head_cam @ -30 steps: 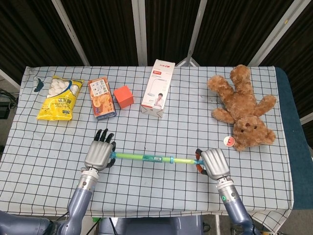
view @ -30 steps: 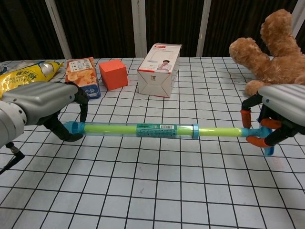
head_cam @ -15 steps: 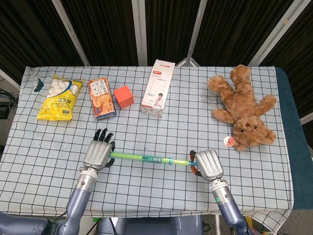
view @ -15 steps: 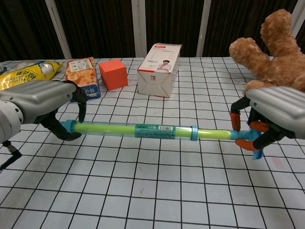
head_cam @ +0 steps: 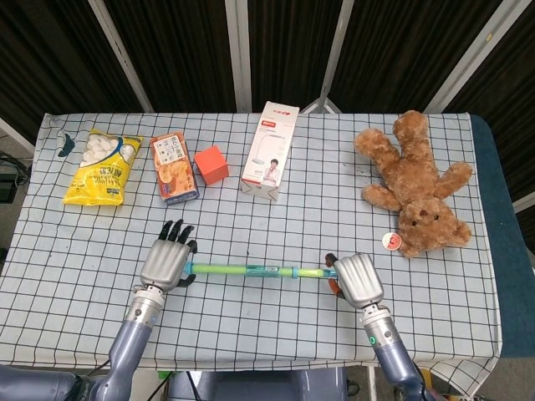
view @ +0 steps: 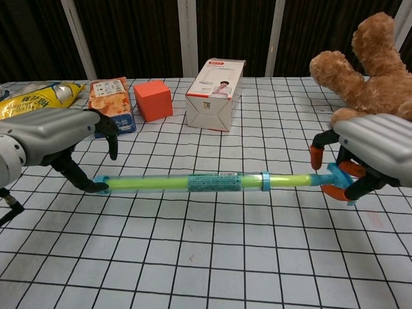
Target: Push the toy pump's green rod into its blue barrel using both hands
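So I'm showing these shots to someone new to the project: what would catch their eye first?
Most likely the toy pump stretched across the front of the checked table, its left end at the left hand and its handle end held by the right hand. Next comes the brown teddy bear sprawled at the far right. A row of snack packs, an orange cube and a white box lines the back.

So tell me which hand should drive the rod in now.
The right hand. Its fingers hold the handle end of the green rod, which sticks out of the blue barrel on that side. The left hand holds the barrel's far end, so it looks better placed to brace.
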Available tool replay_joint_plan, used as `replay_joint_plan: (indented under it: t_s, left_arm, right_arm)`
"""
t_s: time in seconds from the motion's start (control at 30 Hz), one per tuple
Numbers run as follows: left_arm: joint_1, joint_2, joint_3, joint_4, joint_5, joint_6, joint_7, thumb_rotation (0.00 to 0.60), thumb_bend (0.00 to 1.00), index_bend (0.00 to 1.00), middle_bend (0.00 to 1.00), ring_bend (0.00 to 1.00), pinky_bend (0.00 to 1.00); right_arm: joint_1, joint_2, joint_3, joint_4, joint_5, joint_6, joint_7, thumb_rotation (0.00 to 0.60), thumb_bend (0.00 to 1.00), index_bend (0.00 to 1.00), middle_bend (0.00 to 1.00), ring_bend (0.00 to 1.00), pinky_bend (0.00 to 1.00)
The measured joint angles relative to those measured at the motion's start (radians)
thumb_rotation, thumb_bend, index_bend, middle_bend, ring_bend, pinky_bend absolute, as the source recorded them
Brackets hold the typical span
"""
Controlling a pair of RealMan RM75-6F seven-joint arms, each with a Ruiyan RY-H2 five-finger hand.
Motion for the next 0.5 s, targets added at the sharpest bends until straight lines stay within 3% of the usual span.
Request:
replay_joint_plan:
  t_s: [0.13,0.33,0.4,0.5]
  left_arm:
    - [0.006,0.019,0.0,-0.003,0.003,-0.006,-0.024,0.6,0.24,0.25,0.09,0.0,0.0]
    - [0.019,0.054,0.013,-0.018,0.02,-0.011,-0.054,0.6,0.24,0.25,0.09,0.0,0.0]
    - [0.026,0.068,0.019,-0.028,0.032,-0.01,-0.067,0.6,0.24,0.25,0.09,0.0,0.0]
    - [0.038,0.091,0.029,-0.043,0.059,-0.004,-0.091,0.6,0.24,0.22,0.08,0.0,0.0]
  right_arm:
    - [-0.007,0.017,-0.012,0.004,0.002,0.009,-0.047,0.6,0.36,0.14,0.65,0.69,0.54]
    - [-0.019,0.052,-0.014,-0.029,0.058,0.012,-0.093,0.6,0.36,0.12,0.59,0.65,0.54]
    - [-0.024,0.069,-0.014,-0.04,0.059,0.016,-0.094,0.6,0.36,0.11,0.53,0.58,0.5]
    - [-0.032,0.094,-0.017,-0.048,0.047,0.029,-0.082,0.6,0.36,0.02,0.37,0.4,0.36]
